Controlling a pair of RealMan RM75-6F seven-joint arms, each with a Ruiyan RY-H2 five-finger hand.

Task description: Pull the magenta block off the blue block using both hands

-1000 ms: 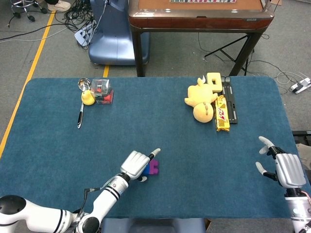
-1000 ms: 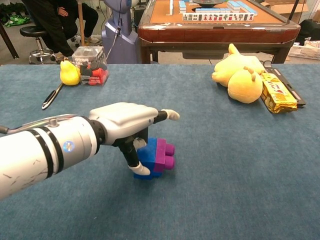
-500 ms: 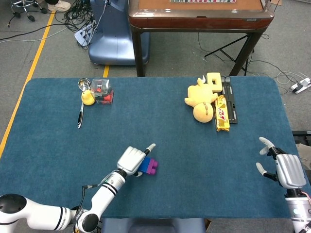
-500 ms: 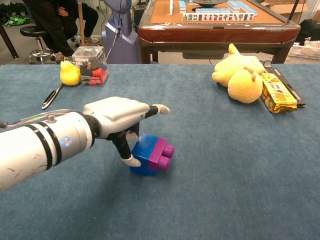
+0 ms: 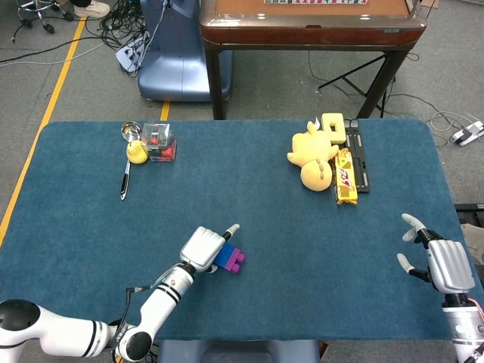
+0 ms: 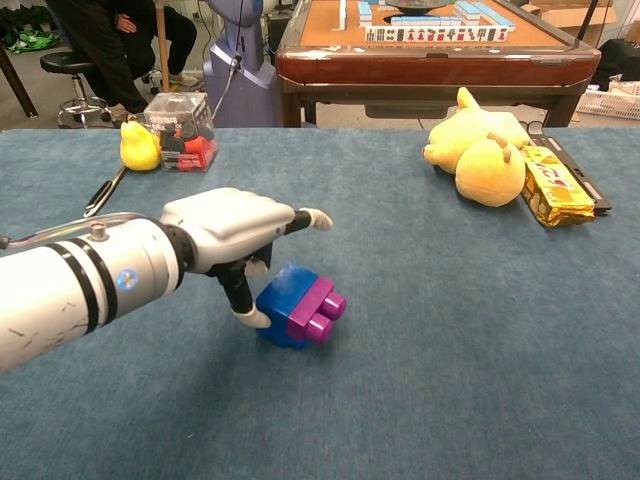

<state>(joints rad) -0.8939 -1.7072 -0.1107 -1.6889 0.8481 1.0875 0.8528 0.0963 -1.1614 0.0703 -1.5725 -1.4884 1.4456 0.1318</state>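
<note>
Turned slightly lately in the grasping left hand [image 6: 232,235]: blue plastic block [image 6: 283,297] with magenta block [image 6: 316,308] still attached, right hand [image 5: 446,265] released, far off.

The left hand [image 6: 232,232] has a smooth silver-grey shell over the back, with black segments at the fingers [image 6: 318,219] and rounded white tips. Its forearm [image 6: 70,295] is a glossy white cylinder ringed by black bands, with a small round blue mark and a metal stud near the wrist; a thin grey cable arcs along its 12 o'clock side. The right hand [image 5: 446,265] shows the same silver shell, dark segments and white tips, above a white wrist with thin red wiring.
</note>
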